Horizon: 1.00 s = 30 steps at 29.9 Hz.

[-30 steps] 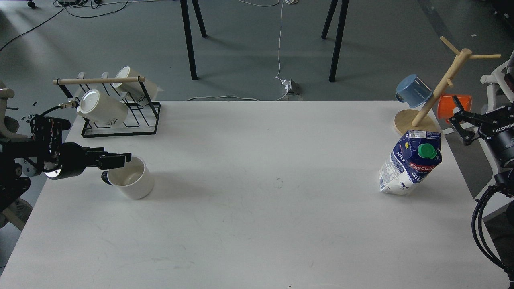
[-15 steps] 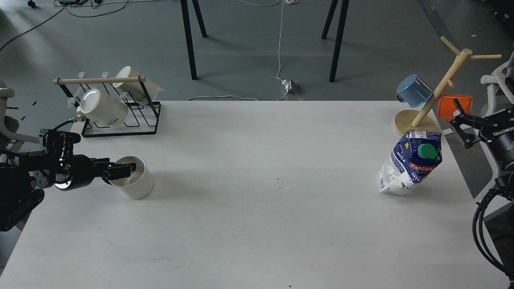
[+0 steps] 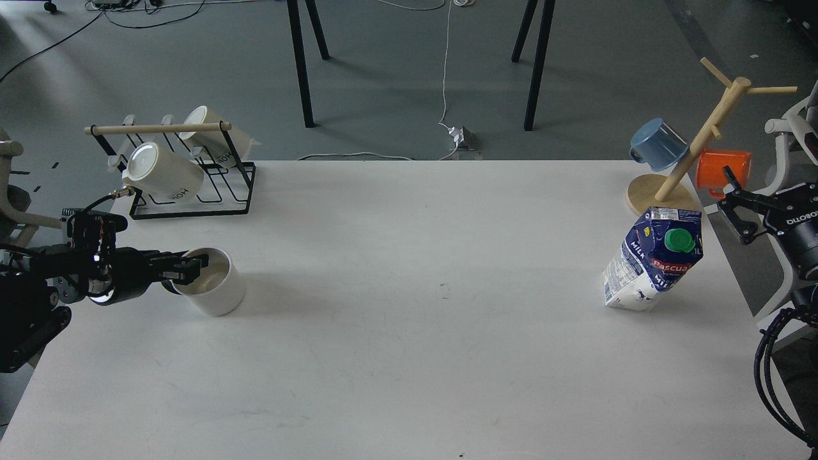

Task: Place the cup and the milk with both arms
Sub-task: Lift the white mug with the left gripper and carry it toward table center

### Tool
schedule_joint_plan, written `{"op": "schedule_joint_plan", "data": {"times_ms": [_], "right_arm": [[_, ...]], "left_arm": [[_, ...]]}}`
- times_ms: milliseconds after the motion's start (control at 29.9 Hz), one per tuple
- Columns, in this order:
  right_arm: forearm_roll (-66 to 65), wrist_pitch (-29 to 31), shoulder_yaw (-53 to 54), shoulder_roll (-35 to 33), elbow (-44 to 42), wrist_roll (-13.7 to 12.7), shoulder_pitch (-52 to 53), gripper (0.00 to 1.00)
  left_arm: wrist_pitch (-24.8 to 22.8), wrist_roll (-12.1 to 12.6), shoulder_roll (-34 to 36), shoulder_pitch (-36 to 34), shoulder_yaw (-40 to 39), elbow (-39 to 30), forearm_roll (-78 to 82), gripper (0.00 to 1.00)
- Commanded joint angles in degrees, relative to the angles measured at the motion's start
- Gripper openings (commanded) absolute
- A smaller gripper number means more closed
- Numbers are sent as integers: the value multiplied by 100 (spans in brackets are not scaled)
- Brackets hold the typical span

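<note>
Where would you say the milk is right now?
In the head view, the milk stands on the table's right side, just before the wooden mug tree.

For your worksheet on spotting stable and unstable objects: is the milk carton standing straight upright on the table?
Yes. The milk carton stands upright on the white table, its base flat on it, with no gripper touching it.

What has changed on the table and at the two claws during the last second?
The left claw came down to the cup's near rim and reaches over its opening; whether it grips is unclear. The cup barely shifted. The right claw drifted slightly right, away from the milk. The milk, upright, the mug rack and the mug tree stayed in place.
</note>
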Motion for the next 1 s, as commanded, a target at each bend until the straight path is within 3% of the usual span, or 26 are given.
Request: {"op": "schedule_joint_plan", "data": {"times_ms": [0, 201, 301, 401, 736, 970], "right_arm": [[4, 0, -9, 6, 8, 0, -37, 98], [22, 0, 17, -3, 8, 0, -37, 98], [48, 0, 87, -55, 8, 0, -37, 98], [48, 0, 246, -99, -27, 0, -55, 98], [57, 0, 272, -143, -19, 0, -72, 98], [57, 0, 255, -143, -10, 0, -81, 98]], "left_arm": [[54, 0, 12, -32, 27, -103, 0, 0], [-95, 0, 83, -286, -219, -920, -411, 0], [-542, 0, -23, -707, -228, -947, -755, 0], [-851, 0, -592, -1112, -211, -912, -914, 0], [-922, 0, -2561, -1271, 104, 405, -826, 2], [-659, 0, -3090, -1254, 993, 986, -721, 4]]}}
